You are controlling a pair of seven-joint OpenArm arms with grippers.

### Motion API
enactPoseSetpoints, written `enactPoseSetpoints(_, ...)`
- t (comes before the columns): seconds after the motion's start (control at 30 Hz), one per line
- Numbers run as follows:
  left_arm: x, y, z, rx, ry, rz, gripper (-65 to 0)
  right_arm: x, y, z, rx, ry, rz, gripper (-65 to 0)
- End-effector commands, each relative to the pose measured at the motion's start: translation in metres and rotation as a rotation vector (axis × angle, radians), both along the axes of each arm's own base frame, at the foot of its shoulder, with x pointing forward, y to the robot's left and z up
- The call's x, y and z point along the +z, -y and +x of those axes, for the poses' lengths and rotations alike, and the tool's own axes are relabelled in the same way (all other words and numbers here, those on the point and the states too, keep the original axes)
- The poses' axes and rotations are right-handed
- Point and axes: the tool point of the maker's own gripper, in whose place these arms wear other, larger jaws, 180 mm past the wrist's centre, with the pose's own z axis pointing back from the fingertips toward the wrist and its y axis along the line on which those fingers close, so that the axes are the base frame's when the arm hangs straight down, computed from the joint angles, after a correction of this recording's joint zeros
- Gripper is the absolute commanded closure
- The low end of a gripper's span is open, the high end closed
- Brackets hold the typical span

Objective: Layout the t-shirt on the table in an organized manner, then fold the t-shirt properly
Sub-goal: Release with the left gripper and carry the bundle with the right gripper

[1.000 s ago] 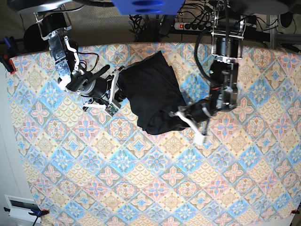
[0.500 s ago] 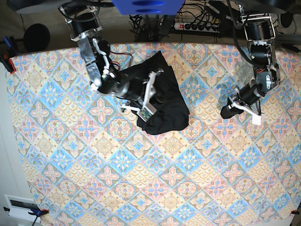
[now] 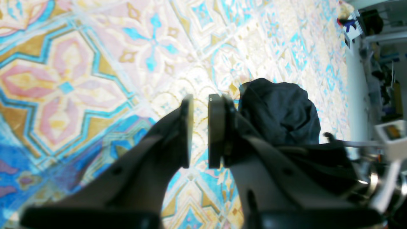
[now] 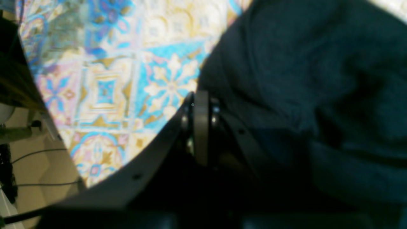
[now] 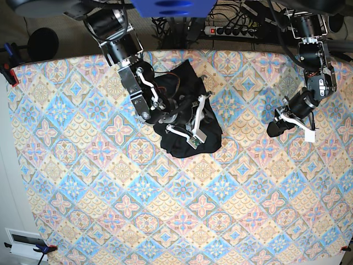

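Observation:
The black t-shirt (image 5: 185,83) lies bunched in a heap on the patterned table (image 5: 165,210), back centre. My right gripper (image 5: 211,119) reaches across the heap to its right edge. In the right wrist view the gripper (image 4: 200,101) is shut, and the t-shirt (image 4: 302,63) bunches against its right finger. My left gripper (image 5: 271,131) hovers over bare table at the right, well apart from the shirt. In the left wrist view the gripper (image 3: 199,101) is empty with a narrow gap between its pads. The t-shirt (image 3: 279,111) lies beyond it.
A power strip (image 5: 231,30) and cables lie behind the table's back edge. A red and blue clamp (image 5: 8,72) grips the left edge. A white box (image 5: 25,243) sits off the front left corner.
My right arm has swept from the shirt's left edge across to its right side, and the shirt's left side has bunched rightward with it. My left gripper left the shirt's right corner and moved far right.

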Motion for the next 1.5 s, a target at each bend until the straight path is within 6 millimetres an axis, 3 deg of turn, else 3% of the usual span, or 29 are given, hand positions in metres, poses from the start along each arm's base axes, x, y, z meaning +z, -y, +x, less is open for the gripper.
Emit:
enactPoseSetpoints(0.0, 0.016, -0.005, 0.008, 0.000, 0.052, 0.008, -7.3, 0.017, -0.009, 0.013, -0.007, 0.040, 0.056, 0.0)
enactPoseSetpoints(0.2, 0.016, -0.005, 0.008, 0.001, 0.051, 0.008, -7.3, -0.018, -0.023, -0.004, -0.017, -0.088, 0.055, 0.0)
enactPoseSetpoints(0.3, 0.016, -0.005, 0.008, 0.002, 0.052, 0.008, -7.3, -0.044, -0.018, -0.016, -0.022, -0.164, 0.019, 0.0)
enactPoseSetpoints(0.47, 0.016, -0.006, 0.008, 0.005, 0.054, 0.008, -7.3, -0.051, -0.012, -0.014, -0.055, -0.175, 0.013, 0.0)
enactPoseSetpoints(0.57, 0.016, -0.005, 0.008, 0.005, 0.055, 0.007, -7.3, -0.063, 0.020, -0.002, -0.161, -0.196, -0.031, 0.0)
enactPoseSetpoints(0.67, 0.016, -0.005, 0.008, 0.005, 0.055, 0.007, -7.3, -0.056, 0.038, 0.012, -0.207, -0.166, -0.029, 0.0)
enactPoseSetpoints(0.83, 0.017, -0.005, 0.008, 0.005, 0.056, 0.004, -7.3, -0.045, 0.086, 0.034, -0.265, -0.090, -0.072, 0.0)
enactPoseSetpoints(1.2, 0.017, -0.005, 0.009, 0.005, 0.056, 0.007, -7.3, -0.052, 0.177, 0.045, -0.309, -0.032, -0.234, 0.0)
enactPoseSetpoints(1.4, 0.017, -0.005, 0.009, 0.005, 0.056, 0.007, -7.3, -0.031, 0.226, 0.067, -0.373, 0.033, -0.286, 0.0)
enactPoseSetpoints(1.47, 0.017, -0.005, 0.009, 0.005, 0.056, 0.007, -7.3, -0.022, 0.232, 0.073, -0.388, 0.053, -0.271, 0.0)
